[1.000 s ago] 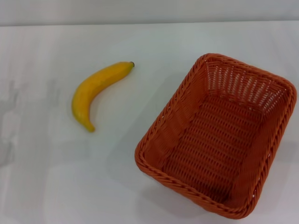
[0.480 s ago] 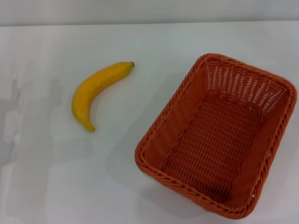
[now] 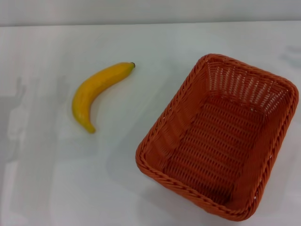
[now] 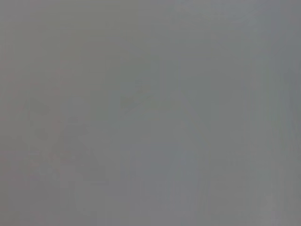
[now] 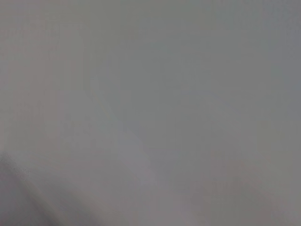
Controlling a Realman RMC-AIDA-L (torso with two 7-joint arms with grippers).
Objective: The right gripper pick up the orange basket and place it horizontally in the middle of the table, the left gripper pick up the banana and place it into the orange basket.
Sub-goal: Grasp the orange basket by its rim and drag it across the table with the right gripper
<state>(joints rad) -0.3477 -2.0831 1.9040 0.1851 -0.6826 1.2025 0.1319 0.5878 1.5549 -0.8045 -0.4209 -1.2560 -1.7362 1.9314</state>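
The orange basket [image 3: 221, 136] sits empty on the right half of the white table [image 3: 56, 188] in the head view, its long side running diagonally from near left to far right. A curved yellow banana [image 3: 96, 92] lies on the table to the left of it, dark stem tip pointing to the far right, well apart from the basket. Neither gripper shows in the head view. Both wrist views hold only a plain grey surface.
The table's far edge [image 3: 150, 23] runs across the top of the head view, with a pale wall behind it. Faint shadows lie on the tabletop at the far left and far right.
The banana and basket have not moved. Faint shadows on the table at the left and right edges have shifted slightly.
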